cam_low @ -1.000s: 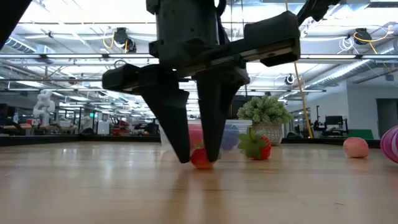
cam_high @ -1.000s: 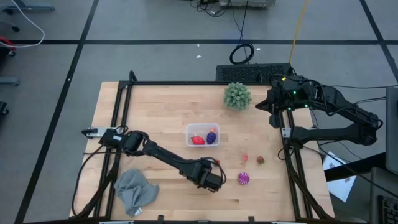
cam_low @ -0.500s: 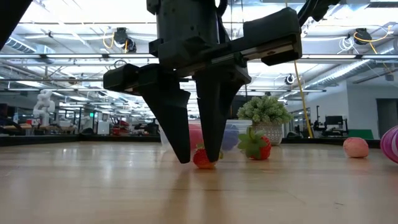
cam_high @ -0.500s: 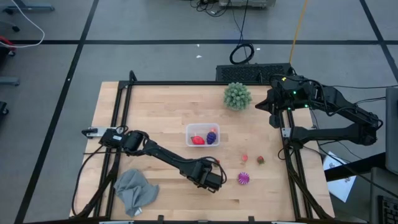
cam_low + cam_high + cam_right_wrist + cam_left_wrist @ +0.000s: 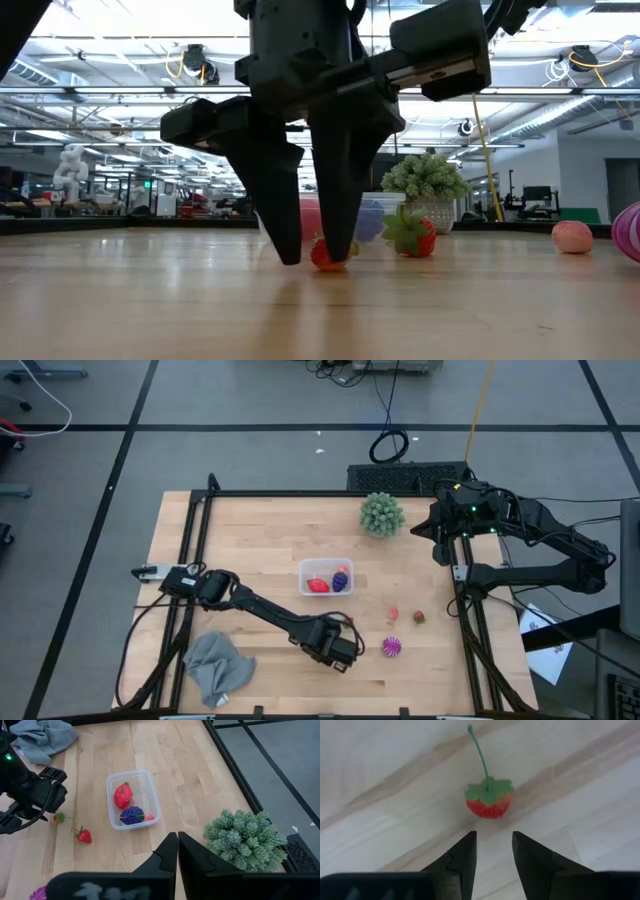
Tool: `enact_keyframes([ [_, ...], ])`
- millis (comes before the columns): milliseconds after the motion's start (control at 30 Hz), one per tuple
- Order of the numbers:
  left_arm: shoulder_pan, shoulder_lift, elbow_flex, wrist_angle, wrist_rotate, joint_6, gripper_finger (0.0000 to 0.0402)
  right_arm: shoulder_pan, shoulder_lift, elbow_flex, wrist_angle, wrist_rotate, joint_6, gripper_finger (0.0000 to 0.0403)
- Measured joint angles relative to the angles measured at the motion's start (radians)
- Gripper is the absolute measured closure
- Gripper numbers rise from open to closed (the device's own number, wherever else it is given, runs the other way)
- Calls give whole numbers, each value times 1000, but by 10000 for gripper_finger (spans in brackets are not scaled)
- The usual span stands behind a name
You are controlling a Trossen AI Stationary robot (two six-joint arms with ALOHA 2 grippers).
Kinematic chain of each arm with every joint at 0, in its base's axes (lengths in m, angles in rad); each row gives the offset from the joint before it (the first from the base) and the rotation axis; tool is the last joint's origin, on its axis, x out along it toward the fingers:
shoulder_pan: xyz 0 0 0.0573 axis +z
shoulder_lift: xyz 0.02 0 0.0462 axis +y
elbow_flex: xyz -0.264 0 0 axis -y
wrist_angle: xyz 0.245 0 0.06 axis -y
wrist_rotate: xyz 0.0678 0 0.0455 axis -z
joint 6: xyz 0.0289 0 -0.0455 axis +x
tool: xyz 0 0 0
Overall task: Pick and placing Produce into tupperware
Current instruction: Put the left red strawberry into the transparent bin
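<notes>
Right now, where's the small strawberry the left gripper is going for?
The small strawberry lies on the table just ahead of the left gripper, not between its open fingers. In the high view it sits below the tupperware, toward the front edge.

Light wood table (image 5: 250, 530) with a black frame around it. Sitting on it: clear tupperware (image 5: 326, 577) about mid-table, green potted plant (image 5: 381, 514) at the far edge, crumpled grey cloth (image 5: 218, 665) near-left, plus a striped magenta piece (image 5: 391, 648), two small strawberries (image 5: 394, 616) (image 5: 419, 617) and a stemmed one (image 5: 489, 802) to the right.
</notes>
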Motion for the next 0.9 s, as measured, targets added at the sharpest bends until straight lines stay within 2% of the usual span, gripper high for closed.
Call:
enact_keyframes([
  [200,-12,-24,0,-3,-27,0,272,0,0,0,0,0,0,399],
  [433,-15,-66,2,71,-146,16,273,0,0,0,0,0,1,399],
  [900,-10,-69,1,68,-153,40,273,0,0,0,8,0,0,399],
])
